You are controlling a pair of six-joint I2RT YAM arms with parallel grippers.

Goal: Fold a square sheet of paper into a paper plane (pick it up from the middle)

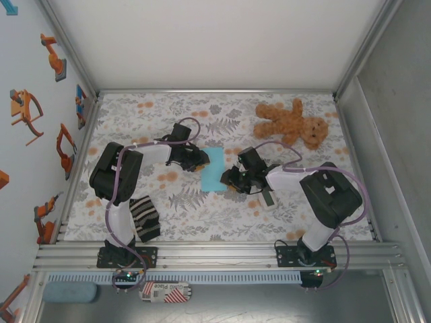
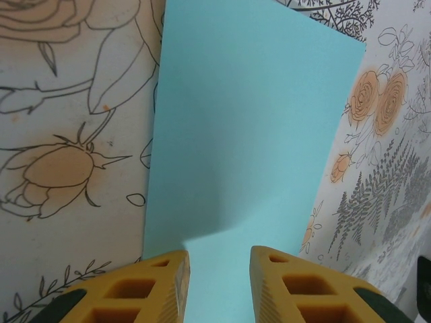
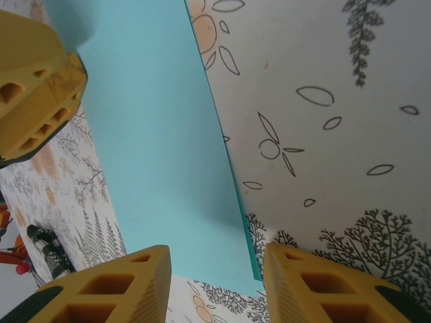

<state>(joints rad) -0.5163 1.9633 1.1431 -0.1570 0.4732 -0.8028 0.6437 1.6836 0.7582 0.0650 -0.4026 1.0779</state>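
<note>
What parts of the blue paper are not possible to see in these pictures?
- Top view: the blue paper, parts of its side edges, covered by the left gripper and the right gripper.
- Left wrist view: its near edge, behind the fingers and cut off at the bottom.
- Right wrist view: its far end, cut off by the top edge.

One left gripper [image 1: 201, 161], one right gripper [image 1: 229, 179] — one paper sheet [image 1: 215, 168] between them — one teddy bear [image 1: 291, 122], one cloth [image 1: 144, 218], one gadget [image 1: 269, 198].
</note>
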